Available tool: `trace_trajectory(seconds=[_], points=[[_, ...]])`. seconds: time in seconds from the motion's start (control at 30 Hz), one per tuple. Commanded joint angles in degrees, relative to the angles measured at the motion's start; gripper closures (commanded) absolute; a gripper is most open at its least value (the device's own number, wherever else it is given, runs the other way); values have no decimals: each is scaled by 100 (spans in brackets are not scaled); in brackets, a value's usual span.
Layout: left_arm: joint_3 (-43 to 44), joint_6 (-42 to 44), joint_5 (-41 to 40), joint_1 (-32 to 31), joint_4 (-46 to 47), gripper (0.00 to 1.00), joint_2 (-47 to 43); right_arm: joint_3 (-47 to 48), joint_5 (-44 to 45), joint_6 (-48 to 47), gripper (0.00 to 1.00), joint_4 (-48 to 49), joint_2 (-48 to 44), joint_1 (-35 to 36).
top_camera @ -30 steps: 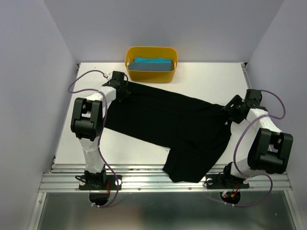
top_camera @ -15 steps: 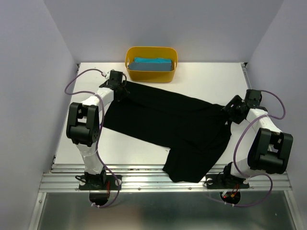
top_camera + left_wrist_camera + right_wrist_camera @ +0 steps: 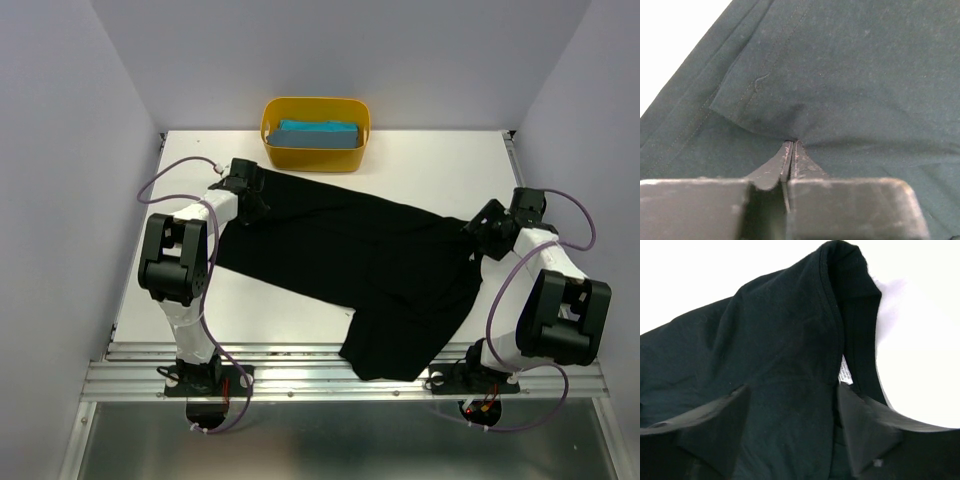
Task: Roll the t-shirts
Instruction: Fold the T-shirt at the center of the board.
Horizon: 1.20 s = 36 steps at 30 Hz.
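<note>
The yellow tub at the far edge of the tabletop is holding the folded teal t-shirt; the black t-shirt is lying spread out, one end drooping over the near edge. Top view isn't resolving either grip against dark cloth (wrist cams are). The left end effector is pinching a fold of the black t-shirt, and the right end effector is sitting w/ fingers wide apart at the collar.
</note>
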Motion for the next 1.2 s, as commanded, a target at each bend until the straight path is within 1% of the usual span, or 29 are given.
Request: trace_trajectory(seconds=[0.0, 0.03, 0.07, 0.13, 0.27, 0.3, 0.37, 0.4, 0.43, 0.5, 0.53, 0.67, 0.7, 0.87, 1.0, 1.17], points=[[257, 191, -288, -14, -240, 85, -182, -65, 99, -121, 21, -56, -283, -36], [310, 243, -332, -14, -275, 75, -191, -73, 99, -130, 19, -56, -309, -36], [354, 270, -385, -14, -328, 71, -260, -73, 81, -139, 16, -74, -353, -36], [469, 314, -517, -14, -355, 67, -366, -82, 46, -139, 15, -91, -397, -36], [645, 384, -658, -14, -469, 65, -577, -108, -138, -121, 13, -205, -537, -36], [688, 384, -632, -23, -469, 65, -595, -126, -130, -113, 14, -241, -633, 155], [724, 463, -413, -40, -312, 65, -578, -161, 246, -139, 14, -372, -739, 524], [828, 594, -159, -93, -302, 65, -516, -144, 474, -113, 13, -425, -775, 796], [917, 647, -70, -137, -311, 65, -342, -109, 877, -78, 13, -504, -749, 1303], [1171, 770, 149, -268, -346, 65, -148, -117, 908, 45, 13, -487, -609, 1597], [1242, 788, 177, -304, -329, 65, 1, -161, 733, 98, 13, -391, -417, 1651], [1470, 841, 344, -304, -223, 65, 431, -275, 521, 230, 13, -58, -91, 1651], [1628, 859, 518, -295, -258, 65, 555, -258, 538, 265, 13, -22, -20, 1651], [1981, 929, 546, -182, -407, 66, 1154, 58, 1065, 151, 11, -12, 594, 1651], [1894, 885, 494, 3, -399, 66, 1312, 138, 1065, 134, 11, 57, 903, 1266], [1682, 929, 485, 223, -346, 67, 1479, -12, 1021, 64, 11, 242, 1009, 940]])
